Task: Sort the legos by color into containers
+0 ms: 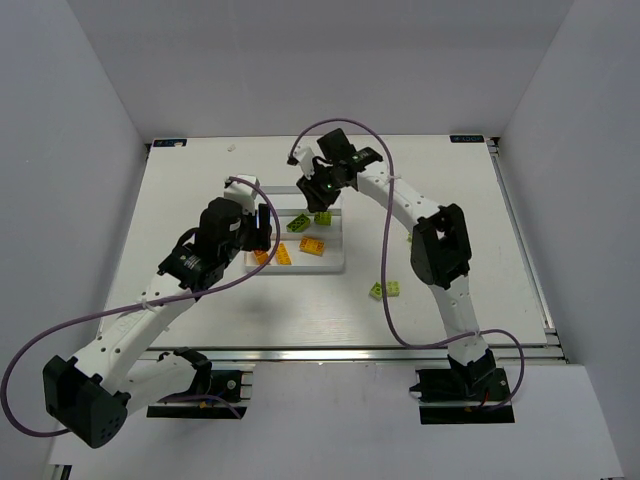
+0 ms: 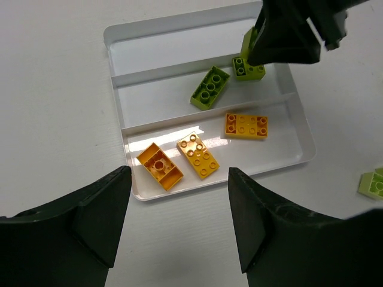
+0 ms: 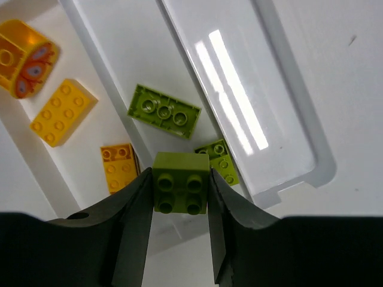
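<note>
Clamped between the fingers of the right gripper (image 3: 179, 197) is a small lime brick (image 3: 181, 179), studs toward the wrist camera, jaws narrowed onto its sides. It hangs over the tray (image 3: 287, 119), above one end of the middle compartment (image 2: 155, 98), presumably so it can drop among its own colour. Two lime bricks (image 2: 210, 87) already lie there, a long one upside down and a small square one just beside the held piece.

Toward the arms, the tray's nearest compartment (image 2: 281, 140) has three orange bricks (image 2: 246, 126) (one turned hollow side up). Its farthest compartment (image 2: 173, 45) shows only bare white.

The left gripper (image 2: 179, 209) hovers over the tray's near rim with jaws wide and nothing between them, likely to stay out of the way. Three loose lime legos (image 1: 385, 289) lie on the table (image 1: 200, 190) off the tray's right-arm side, not yet sorted.
</note>
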Robot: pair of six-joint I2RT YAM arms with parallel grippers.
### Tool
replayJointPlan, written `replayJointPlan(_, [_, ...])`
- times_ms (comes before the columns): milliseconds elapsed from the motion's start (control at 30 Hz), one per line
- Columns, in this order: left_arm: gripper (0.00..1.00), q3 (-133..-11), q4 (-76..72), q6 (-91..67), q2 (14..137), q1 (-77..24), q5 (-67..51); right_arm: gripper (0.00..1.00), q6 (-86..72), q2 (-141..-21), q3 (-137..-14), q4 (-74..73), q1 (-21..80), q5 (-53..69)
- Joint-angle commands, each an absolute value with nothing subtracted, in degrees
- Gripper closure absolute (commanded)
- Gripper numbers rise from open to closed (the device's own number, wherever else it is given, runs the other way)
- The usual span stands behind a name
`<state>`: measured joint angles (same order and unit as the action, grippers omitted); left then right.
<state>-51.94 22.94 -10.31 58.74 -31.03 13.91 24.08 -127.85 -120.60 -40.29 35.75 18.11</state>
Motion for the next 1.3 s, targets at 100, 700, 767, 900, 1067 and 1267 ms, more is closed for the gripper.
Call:
replayJointPlan(100, [0.24,-51.33,21.53,-9.93,57.83,-30.94,14.59,0.6,20.83,-131.39,-121.03,-41.49,34.8,16.79])
replayJointPlan(700, [0.38,-51.42,21.18,-10.11,56.87,-30.94,11.78,0.52,16.87,-105.94,-96.89,-33.76,29.36,14.94])
replayJointPlan(767, [0.64,-51.59,21.09,-10.11,56.25,-30.94,10.64,0.68,18.45,-98.75,-89.23,-33.75,25.77,14.86])
replayJointPlan(900, [0.81,-51.94,21.18,-10.37,55.37,-30.94,8.97,0.68,26.7,-90.01,-76.49,-40.24,19.26,14.68])
replayJointPlan(1067, [0.53,-52.21,21.01,-10.81,54.84,-30.94,6.86,0.14,31.81,-83.51,-61.47,-46.14,15.39,3.62])
replayJointPlan(1267, [0.36,-52.29,21.01,-10.9,54.84,-30.94,5.01,0.11,32.17,-80.33,-55.29,-46.32,13.62,-2.61])
